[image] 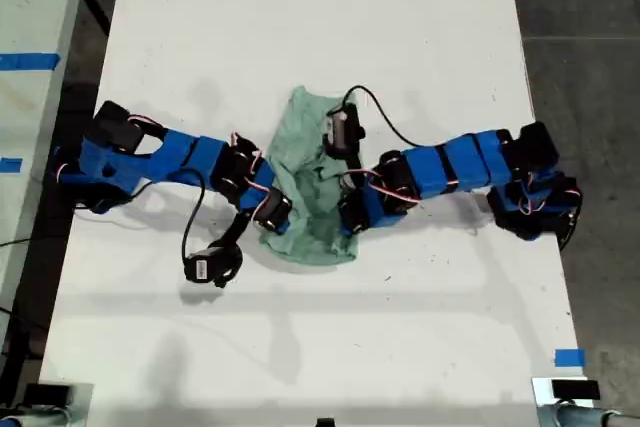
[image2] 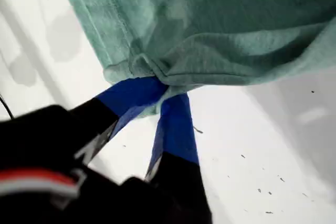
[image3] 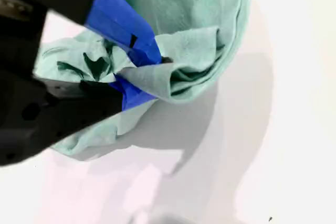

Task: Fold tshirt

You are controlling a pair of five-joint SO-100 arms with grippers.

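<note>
The tshirt (image: 312, 182) lies bunched at the middle of the exterior view on the white counter (image: 300, 27). My first claw (image2: 164, 88) and my second claw (image3: 149, 69) each pinch a fold of it. They should lift evenly, keeping the cloth taut.

Bright overhead light, soft shadows on the table (image: 300, 27); wrist views blurred close up.
</note>
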